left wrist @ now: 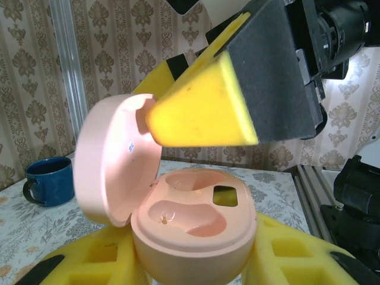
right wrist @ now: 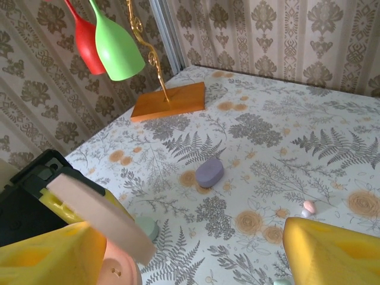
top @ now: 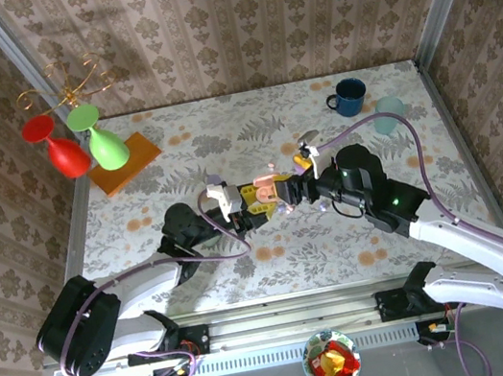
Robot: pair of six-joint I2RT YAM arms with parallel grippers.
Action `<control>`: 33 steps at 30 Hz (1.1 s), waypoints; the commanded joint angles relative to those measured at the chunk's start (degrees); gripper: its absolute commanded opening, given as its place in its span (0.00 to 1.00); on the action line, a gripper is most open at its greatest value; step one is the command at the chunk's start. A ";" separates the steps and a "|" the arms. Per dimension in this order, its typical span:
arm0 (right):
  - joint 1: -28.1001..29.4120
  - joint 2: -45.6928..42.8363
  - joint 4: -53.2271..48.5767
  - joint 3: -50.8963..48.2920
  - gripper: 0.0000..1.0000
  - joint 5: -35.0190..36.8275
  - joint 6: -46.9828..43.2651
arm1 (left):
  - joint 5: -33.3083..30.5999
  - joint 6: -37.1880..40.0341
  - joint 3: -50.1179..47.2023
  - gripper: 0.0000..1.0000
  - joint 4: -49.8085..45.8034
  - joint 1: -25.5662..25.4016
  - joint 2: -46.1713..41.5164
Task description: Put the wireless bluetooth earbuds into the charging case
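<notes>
An open pink charging case (left wrist: 193,222) sits between my left gripper's (left wrist: 193,261) yellow fingers (left wrist: 89,261), which are shut on its base. Its lid (left wrist: 113,160) stands up on the left, and both wells are empty. One yellow finger (left wrist: 202,113) of my right gripper (top: 297,183) rests against the lid's top edge. In the right wrist view, that gripper (right wrist: 190,261) is open over the table, with the pink lid (right wrist: 98,219) beside its left finger. A tiny pinkish earbud (right wrist: 309,206) and a whitish one lie on the table near its right finger (right wrist: 332,249).
A lilac case (right wrist: 209,173) and a pale green case (right wrist: 145,228) lie on the table beyond the grippers. A blue mug (top: 347,97) and a pale cup (top: 389,113) stand at the back right. A stand with red and green glasses (top: 89,148) occupies the back left.
</notes>
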 commanded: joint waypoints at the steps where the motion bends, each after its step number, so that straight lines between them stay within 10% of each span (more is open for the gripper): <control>1: -0.48 -0.88 1.21 1.41 0.79 -0.95 1.36 | -1.01 1.73 -0.64 0.33 2.62 0.02 -1.75; 17: -12.78 -8.12 3.78 -13.93 0.76 -7.17 28.03 | -3.69 -0.65 -4.81 0.33 3.79 6.08 -6.30; 33: -13.91 22.89 3.18 -6.73 0.72 -18.27 35.28 | -3.25 0.56 -3.91 0.33 0.23 6.98 -7.43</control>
